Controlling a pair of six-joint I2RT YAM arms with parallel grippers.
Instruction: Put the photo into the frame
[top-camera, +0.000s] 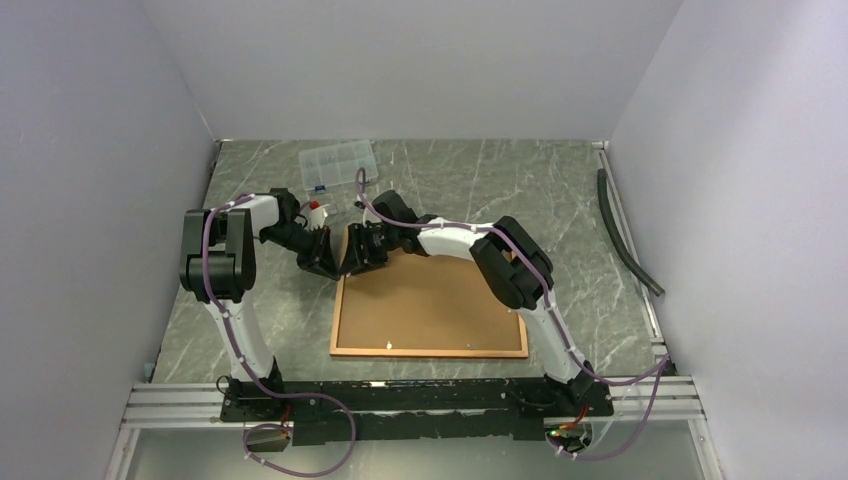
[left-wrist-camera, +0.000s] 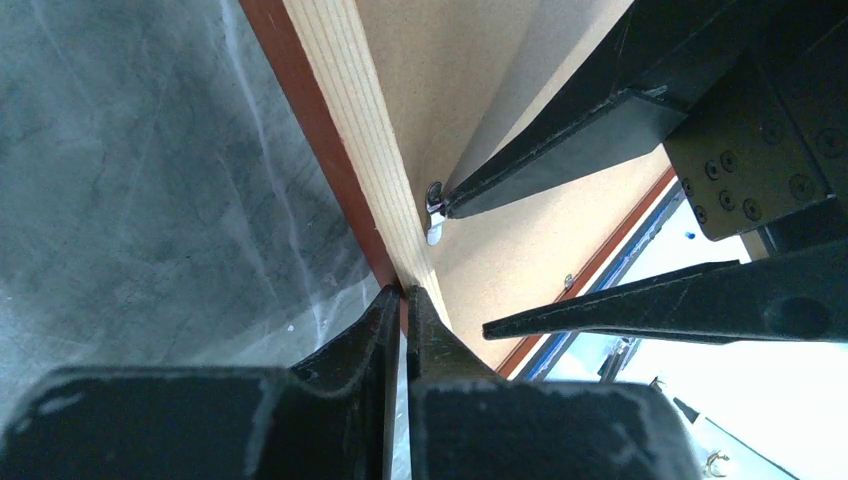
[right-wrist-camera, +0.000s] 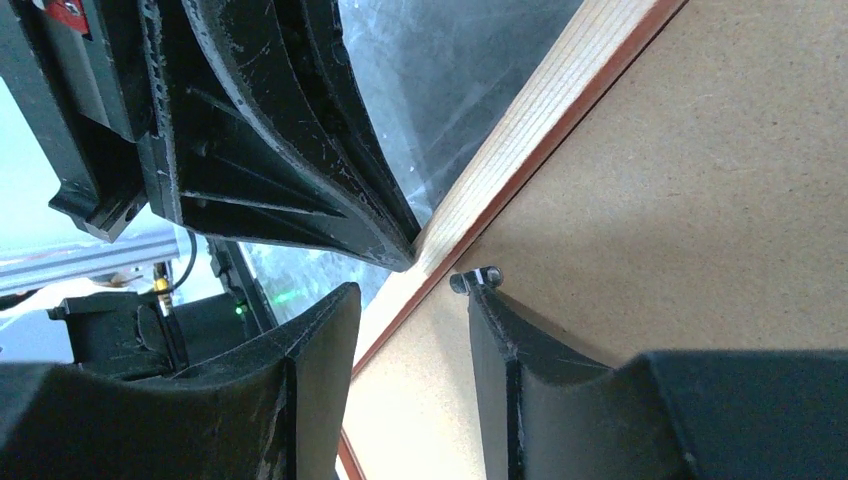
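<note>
The frame (top-camera: 430, 352) lies face down on the table with a brown backing board (top-camera: 430, 305) inside its reddish-orange border. The photo is hidden. My left gripper (top-camera: 325, 262) is shut, its tips (left-wrist-camera: 404, 292) pressed against the frame's rim (left-wrist-camera: 350, 130) partway along the left side. My right gripper (top-camera: 358, 250) is open just beside it over the board (right-wrist-camera: 700, 200). The right gripper (right-wrist-camera: 415, 292) has one fingertip touching a small metal tab (right-wrist-camera: 476, 279) at the board's edge. The tab also shows in the left wrist view (left-wrist-camera: 435, 200).
A small clear plastic compartment box (top-camera: 338, 164) sits at the back of the table behind the grippers. A black hose (top-camera: 625, 235) lies along the right wall. The two wrists are very close together over the frame's left side.
</note>
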